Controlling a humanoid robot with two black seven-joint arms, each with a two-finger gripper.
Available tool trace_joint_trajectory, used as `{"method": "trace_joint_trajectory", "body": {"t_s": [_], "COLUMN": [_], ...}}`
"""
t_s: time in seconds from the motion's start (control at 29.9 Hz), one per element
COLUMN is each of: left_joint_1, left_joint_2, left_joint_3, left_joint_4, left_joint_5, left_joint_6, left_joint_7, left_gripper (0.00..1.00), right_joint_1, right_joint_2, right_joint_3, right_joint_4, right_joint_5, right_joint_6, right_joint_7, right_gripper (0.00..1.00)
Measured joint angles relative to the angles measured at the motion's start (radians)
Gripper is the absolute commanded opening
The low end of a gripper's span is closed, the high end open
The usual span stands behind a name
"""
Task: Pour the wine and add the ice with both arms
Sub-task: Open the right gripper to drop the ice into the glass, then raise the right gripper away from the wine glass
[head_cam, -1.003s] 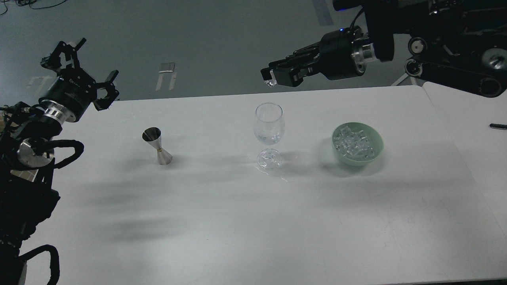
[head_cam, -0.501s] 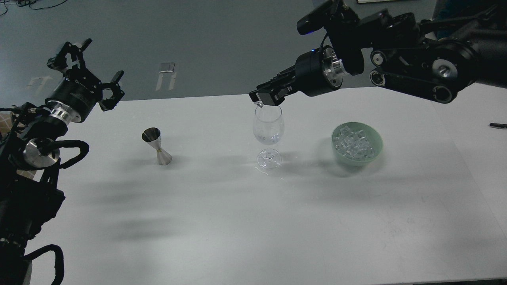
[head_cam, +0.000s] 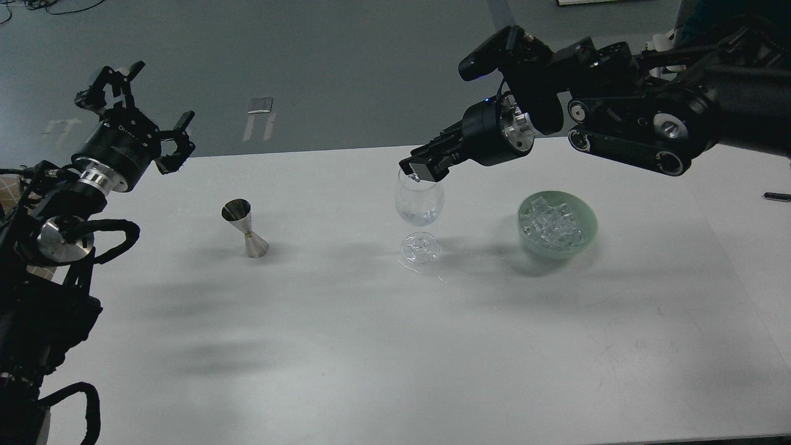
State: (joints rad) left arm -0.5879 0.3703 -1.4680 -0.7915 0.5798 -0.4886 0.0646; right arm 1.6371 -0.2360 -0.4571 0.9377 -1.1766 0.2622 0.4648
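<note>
2 arms were seen over the white table (head_cam: 371, 346), and only 1 was at work. The right gripper (head_cam: 418, 172) was held at the rim of the wine glass (head_cam: 419, 201), its fingers closed on a small clear ice cube (head_cam: 415, 178) right above the mouth of the bowl. That placement was judged deliberate: from so low and so near the middle of the mouth, the cube could be let go without bouncing out or striking the thin rim hard.

A little clear wine (head_cam: 421, 217) was seen at the bottom of the bowl, so pouring was judged already done. Whether any cubes already lay in the glass could not be told.

The rest of the ice (head_cam: 552, 224) was heaped in the green bowl (head_cam: 587, 238), set just to the right of the glass, a short carry for the right arm.

The left gripper (head_cam: 139, 108) was held high at the table's far left edge, fingers spread wide, nothing in them, well clear of the glass. The steel jigger (head_cam: 245, 228) was stood upright between that arm and the glass, untouched.

Nothing was found blocking the drop. The 1 hazard judged real was the glass itself: tall, narrow-footed, and easily tipped by a nudge from the gripper at its rim. A dark object (head_cam: 777, 196) lay at the far right edge, too small to be identified.
</note>
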Motion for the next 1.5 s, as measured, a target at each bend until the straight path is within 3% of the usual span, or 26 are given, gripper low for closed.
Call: {"method": "trace_joint_trajectory", "body": {"t_s": [0.2, 0.67, 0.9, 1.04, 1.17, 1.2, 1.27, 1.34, 1.37, 1.5], "left_joint_1": [0.0, -0.003, -0.005, -0.008, -0.011, -0.012, -0.018, -0.026, -0.033, -0.068], "left_joint_2": [0.004, 0.01, 0.012, 0.012, 0.008, 0.008, 0.008, 0.008, 0.008, 0.004], "left_joint_3": [0.0, 0.0, 0.008, 0.013, 0.023, 0.032, 0.049, 0.061, 0.065, 0.07], "left_joint_4": [0.0, 0.0, 0.0, 0.004, 0.01, 0.011, 0.014, 0.022, 0.033, 0.082], "left_joint_5": [0.0, 0.0, 0.023, 0.029, 0.032, 0.032, 0.032, 0.031, 0.03, 0.028], "left_joint_6": [0.0, 0.0, 0.0, 0.0, 0.0, 0.0, 0.0, 0.0, 0.0, 0.0], "left_joint_7": [0.001, 0.001, 0.001, 0.001, 0.001, 0.001, 0.001, -0.001, -0.003, -0.007], "left_gripper": [0.98, 0.98, 0.98, 0.98, 0.98, 0.98, 0.98, 0.98, 0.98, 0.98], "right_joint_1": [0.0, 0.011, -0.051, -0.185, -0.376, -0.417, -0.487, -0.526, -0.542, -0.577], "right_joint_2": [0.001, -0.02, -0.055, -0.054, -0.044, -0.037, -0.009, 0.025, 0.044, 0.105], "right_joint_3": [0.0, 0.031, 0.136, 0.303, 0.613, 0.683, 0.814, 0.909, 0.963, 1.11], "right_joint_4": [-0.002, -0.001, -0.092, -0.19, -0.235, -0.248, -0.281, -0.322, -0.348, -0.417], "right_joint_5": [0.006, 0.026, 0.394, 0.6, 0.666, 0.671, 0.678, 0.69, 0.709, 0.809], "right_joint_6": [-0.004, -0.025, -0.039, -0.039, -0.04, -0.04, -0.039, -0.038, -0.038, -0.034], "right_joint_7": [-0.004, -0.005, -0.023, -0.019, -0.015, -0.015, -0.015, -0.014, -0.012, 0.002], "right_gripper": [0.4, 0.52, 0.55, 0.57, 0.61, 0.68, 0.71, 0.82, 0.93, 0.98]}}
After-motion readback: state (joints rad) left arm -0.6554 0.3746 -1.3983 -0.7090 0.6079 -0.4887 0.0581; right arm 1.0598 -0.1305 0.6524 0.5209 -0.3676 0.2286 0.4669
